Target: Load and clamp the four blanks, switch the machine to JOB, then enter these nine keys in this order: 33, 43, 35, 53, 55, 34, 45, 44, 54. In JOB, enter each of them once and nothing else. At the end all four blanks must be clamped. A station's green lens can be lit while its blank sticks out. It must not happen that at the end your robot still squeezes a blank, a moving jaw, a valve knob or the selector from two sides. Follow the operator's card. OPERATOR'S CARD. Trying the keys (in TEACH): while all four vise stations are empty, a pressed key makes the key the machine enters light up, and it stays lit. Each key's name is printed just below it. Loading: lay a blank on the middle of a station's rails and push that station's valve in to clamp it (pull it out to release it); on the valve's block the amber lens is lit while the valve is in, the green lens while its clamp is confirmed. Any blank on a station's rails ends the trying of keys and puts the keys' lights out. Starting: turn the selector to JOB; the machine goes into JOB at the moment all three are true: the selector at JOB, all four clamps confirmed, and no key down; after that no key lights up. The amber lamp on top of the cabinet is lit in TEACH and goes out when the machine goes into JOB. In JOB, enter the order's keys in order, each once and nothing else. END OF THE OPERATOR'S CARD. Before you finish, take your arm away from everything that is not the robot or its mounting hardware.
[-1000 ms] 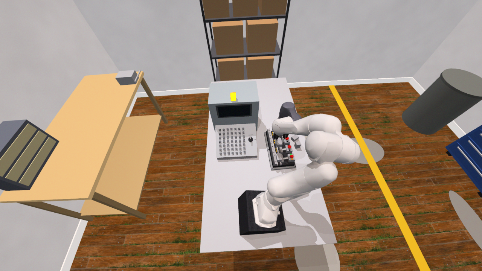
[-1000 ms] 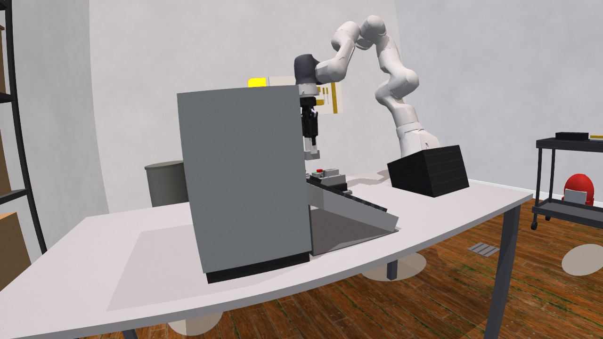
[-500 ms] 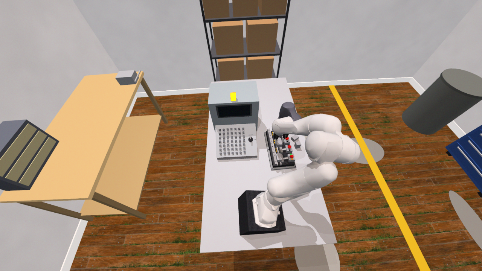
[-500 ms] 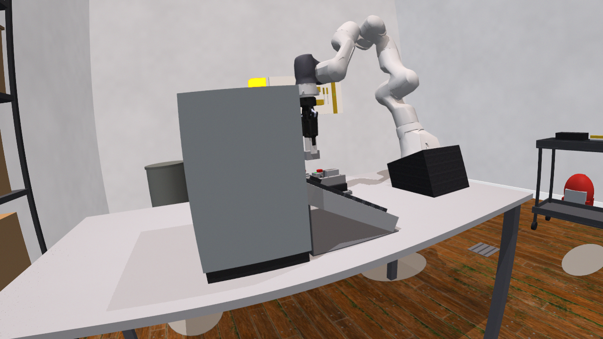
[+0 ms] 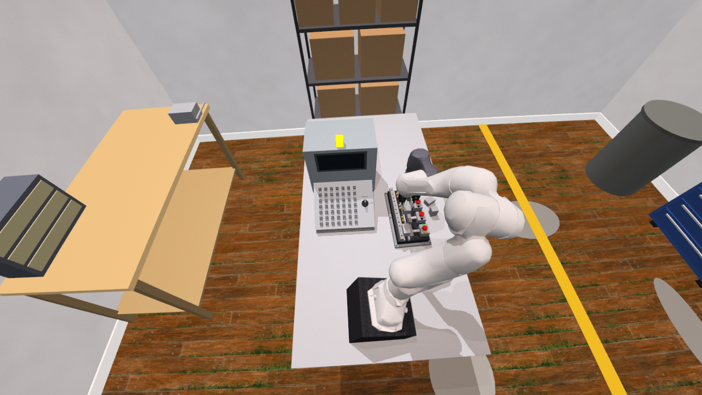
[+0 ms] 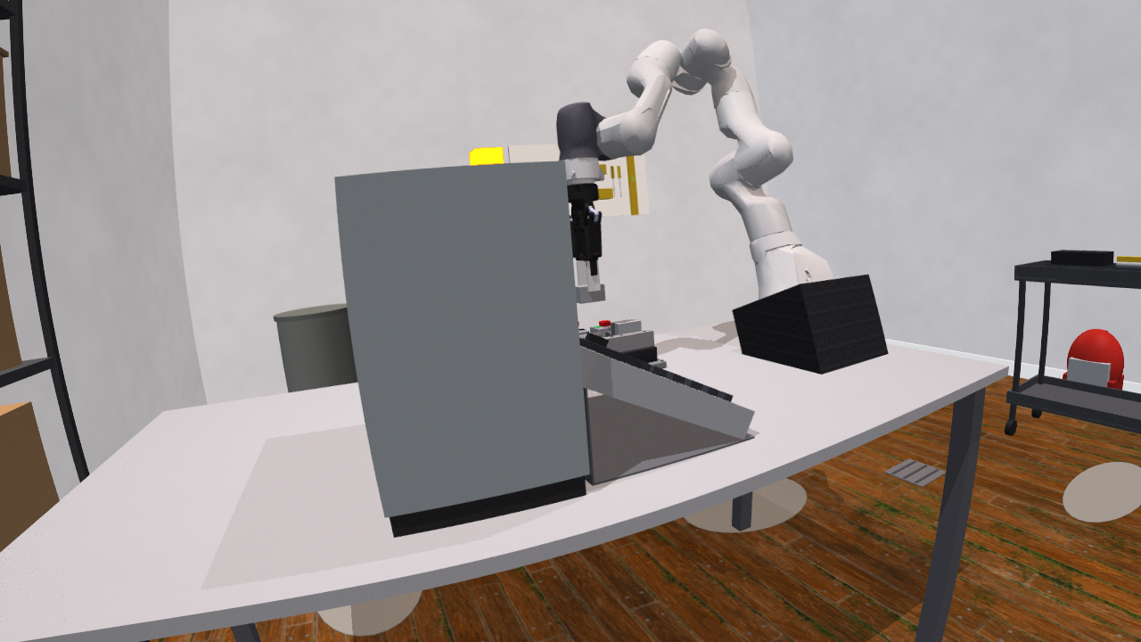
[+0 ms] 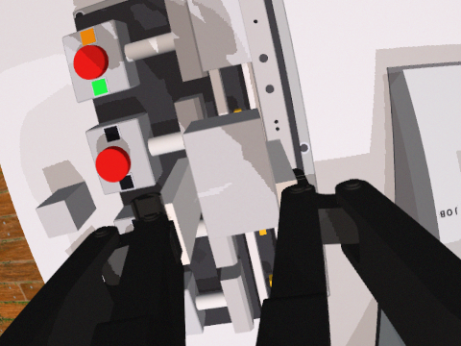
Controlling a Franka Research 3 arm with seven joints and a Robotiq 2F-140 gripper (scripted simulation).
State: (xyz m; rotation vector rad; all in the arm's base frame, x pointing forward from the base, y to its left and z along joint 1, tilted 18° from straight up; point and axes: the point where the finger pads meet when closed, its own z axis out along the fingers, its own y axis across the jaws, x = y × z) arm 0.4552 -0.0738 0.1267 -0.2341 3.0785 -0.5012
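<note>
End effector (image 6: 591, 279) (image 7: 233, 172): partly open, closed on a blank (image 6: 591, 294) (image 7: 230, 178).
Blank: held above your vise stations (image 7: 154, 91), clear of them in the exterior view.
Lamp (image 5: 339, 141) (image 6: 487, 156): lit amber.

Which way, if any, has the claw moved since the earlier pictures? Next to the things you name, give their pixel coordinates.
No: in the exterior view, the claw (image 5: 411, 198) (image 6: 588, 279) (image 7: 233, 172) hangs beside the same cabinet (image 5: 321, 135) (image 6: 463, 335) edge.
</note>
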